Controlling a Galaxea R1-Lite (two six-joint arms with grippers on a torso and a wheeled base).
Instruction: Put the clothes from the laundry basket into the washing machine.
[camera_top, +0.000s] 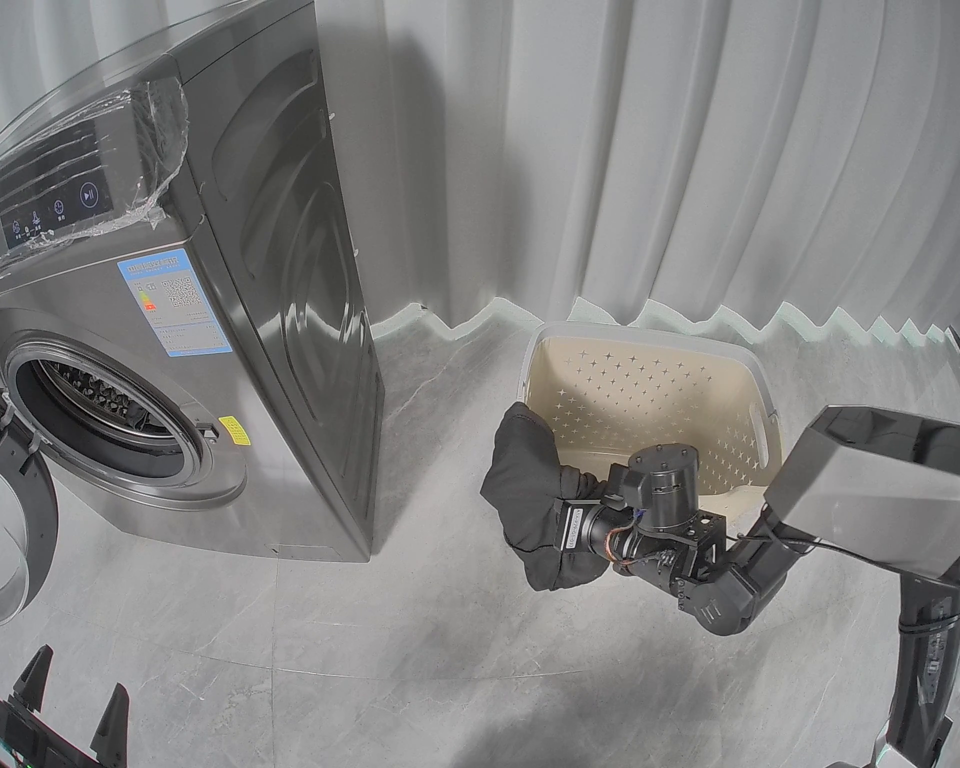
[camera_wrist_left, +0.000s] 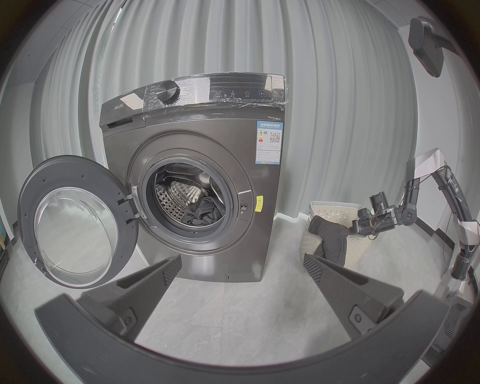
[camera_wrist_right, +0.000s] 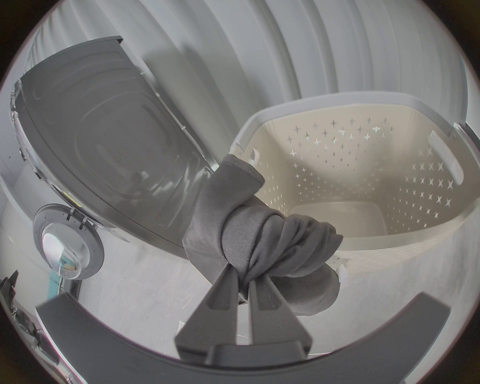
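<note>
Beside the laundry basket (camera_top: 640, 335) in the head view, the dark garment (camera_top: 525, 480) hangs at the rim on the side facing the washing machine (camera_top: 280, 300), well apart from it. Left wrist view adds the open door (camera_wrist_left: 75, 220), 1 dark cloth in the drum (camera_wrist_left: 202, 212), and the left gripper (camera_wrist_left: 240, 265) spread wide. Right wrist view: the right gripper (camera_wrist_right: 245, 287) is pinched tight on the garment.

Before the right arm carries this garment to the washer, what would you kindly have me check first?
1. Right gripper shut on the dark garment: ok.
2. Garment clear of the laundry basket rim: cannot tell.
3. Washing machine door wide open: ok.
4. Room in the drum, one dark item inside: ok.
5. Left gripper open, off the carrying path: ok.
</note>
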